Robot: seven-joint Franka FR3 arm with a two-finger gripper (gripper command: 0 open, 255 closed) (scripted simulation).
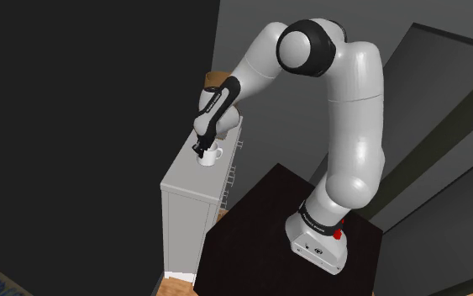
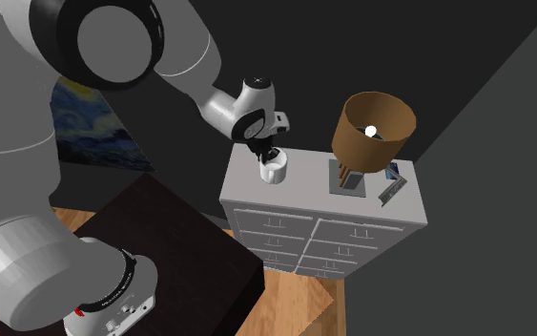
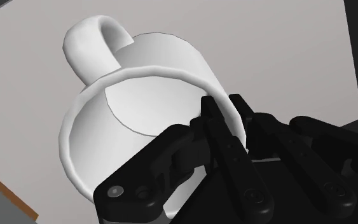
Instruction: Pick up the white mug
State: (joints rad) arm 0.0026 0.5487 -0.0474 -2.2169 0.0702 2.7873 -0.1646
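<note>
Your gripper seems nearly closed, pinching the wall of the white mug; next, lift straight up from the dresser.

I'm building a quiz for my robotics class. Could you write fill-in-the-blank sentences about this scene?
The white mug stands ___ on the dresser.
The gripper has one finger ___ the white mug.
The lamp on the dresser has a ___ shade.
Missing words: upright, inside, brown.
</note>
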